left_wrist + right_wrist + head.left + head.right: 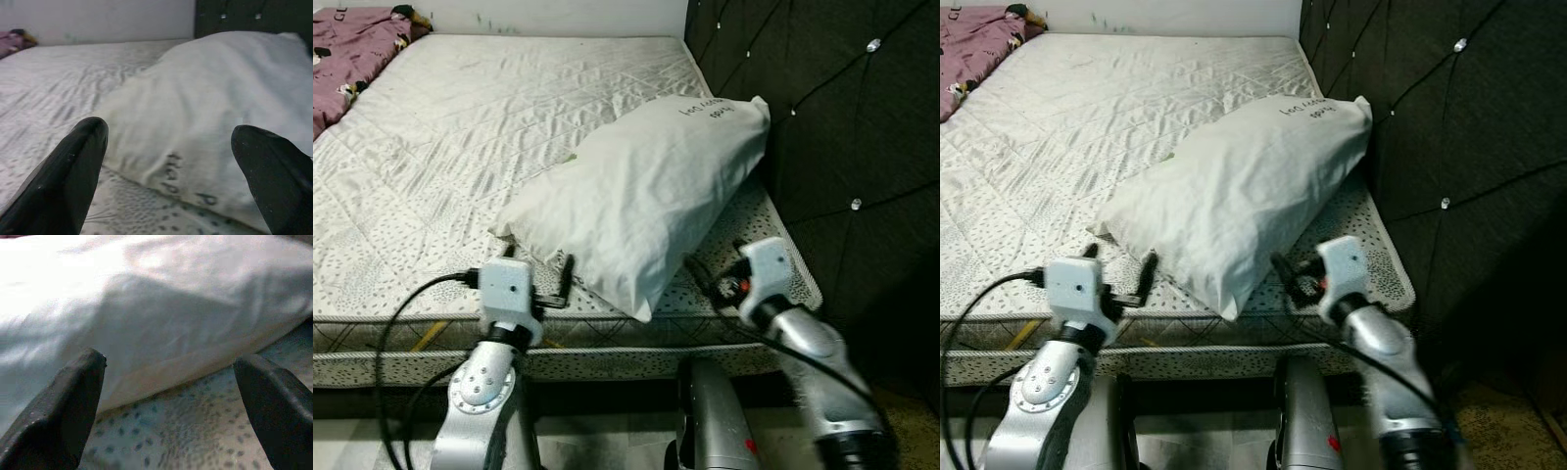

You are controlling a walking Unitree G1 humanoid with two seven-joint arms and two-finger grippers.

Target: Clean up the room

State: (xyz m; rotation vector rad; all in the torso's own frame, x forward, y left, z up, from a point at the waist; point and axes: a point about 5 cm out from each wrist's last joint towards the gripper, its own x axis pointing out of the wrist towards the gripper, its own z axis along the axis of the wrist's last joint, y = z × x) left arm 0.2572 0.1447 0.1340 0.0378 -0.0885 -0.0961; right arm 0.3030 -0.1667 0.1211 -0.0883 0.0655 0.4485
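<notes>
lining up on the plump white fabric pillow (646,191), lying askew on the bare quilted mattress (440,147) by the black tufted headboard (832,108). needing to close in and pinch both near corners next. left tool (536,274) and right tool (710,269) both gaping wide, holding nothing, hovering just short of the pillow.

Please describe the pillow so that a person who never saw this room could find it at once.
Look at the bare quilted mattress, at its end beside the dark tufted headboard. There the white pillow lies at a slant, one corner against the headboard. It is the one plump white thing on the mattress, with small dark writing near its far end, unlike the pink bedding in the far corner.
</notes>
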